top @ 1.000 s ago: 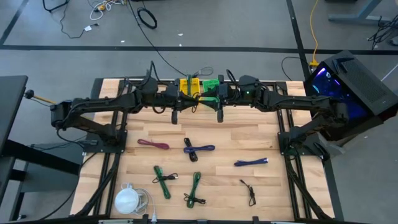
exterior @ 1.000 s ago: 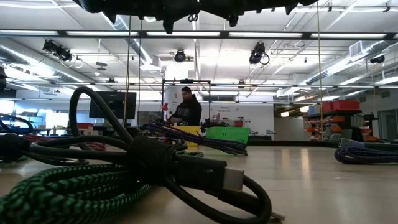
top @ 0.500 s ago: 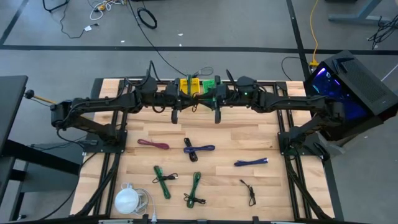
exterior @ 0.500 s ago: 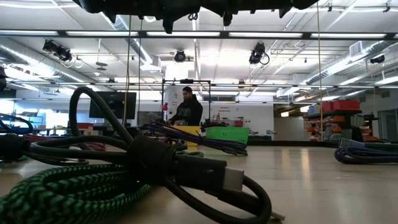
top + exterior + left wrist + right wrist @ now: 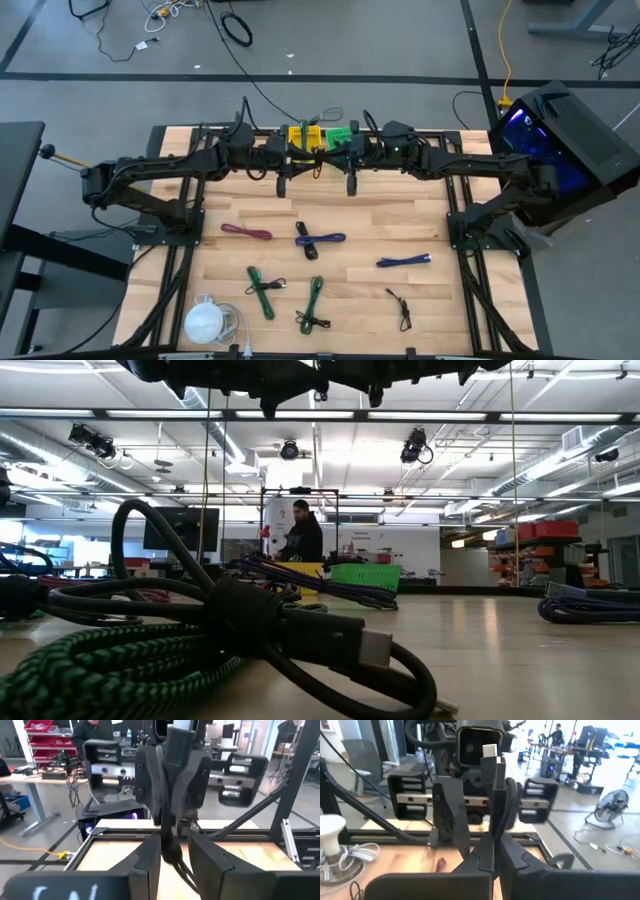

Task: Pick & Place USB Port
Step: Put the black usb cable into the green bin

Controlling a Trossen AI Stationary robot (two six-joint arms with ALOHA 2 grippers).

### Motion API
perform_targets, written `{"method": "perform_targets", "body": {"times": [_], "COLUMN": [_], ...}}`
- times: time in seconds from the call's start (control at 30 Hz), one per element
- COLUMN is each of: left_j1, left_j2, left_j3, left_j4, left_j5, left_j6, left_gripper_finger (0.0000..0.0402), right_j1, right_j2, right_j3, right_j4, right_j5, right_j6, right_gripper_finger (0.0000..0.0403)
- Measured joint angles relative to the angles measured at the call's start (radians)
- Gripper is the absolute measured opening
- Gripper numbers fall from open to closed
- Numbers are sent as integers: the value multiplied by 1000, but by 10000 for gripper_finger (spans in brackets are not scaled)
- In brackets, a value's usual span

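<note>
My right gripper is shut on a black USB cable with a silver plug, high over the yellow bin and green bin at the table's far edge. My left gripper faces it tip to tip and is open. A dark strand of the cable runs between its fingers, and I cannot tell whether they touch it. In the high view the two grippers meet at the far middle, the left and the right. My right gripper pinches the black cable between its two fingers, by the plug housing. The fingers are level and point toward the table's left. The plug sticks out past the fingertips, a loop bulges beside it, and the cable is lifted clear of the table.
Several bundled cables lie on the wooden table: maroon, purple, blue, two green and a thin black one. A white round object sits at the near left. A person stands beyond the table.
My right gripper has barely moved, and has now shut on the cable. The cables on the table lie as before.
</note>
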Motion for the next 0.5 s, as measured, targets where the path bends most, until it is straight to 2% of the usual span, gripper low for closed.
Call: {"method": "perform_targets", "body": {"times": [0.2,0.5], "left_j1": [28,52], "left_j2": [-41,-125], "left_j3": [0,0], "left_j4": [-130,-389], "left_j5": [8,-76], "left_j6": [7,44], "left_gripper_finger": [102,103], "right_j1": [-48,-162], "right_j2": [-18,8], "right_j3": [0,-1], "right_j4": [-162,-269], "right_j5": [126,139], "right_j6": [-8,21], "right_gripper_finger": [1,0]}}
